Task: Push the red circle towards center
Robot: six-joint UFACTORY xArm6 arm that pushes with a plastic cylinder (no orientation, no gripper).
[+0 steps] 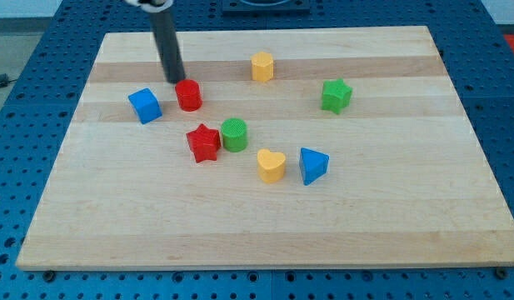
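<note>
The red circle (188, 95) stands on the wooden board (390, 208), left of the middle and toward the view's top. My tip (175, 80) is at the end of the dark rod, just above and left of the red circle, touching it or nearly so. The rod rises out of the view's top.
A blue cube (145, 106) lies left of the red circle. A red star (203, 142) and a green circle (234, 134) sit below it. A yellow heart (271, 165), a blue triangle (312, 165), a yellow hexagon (261, 66) and a green star (336, 95) lie further right.
</note>
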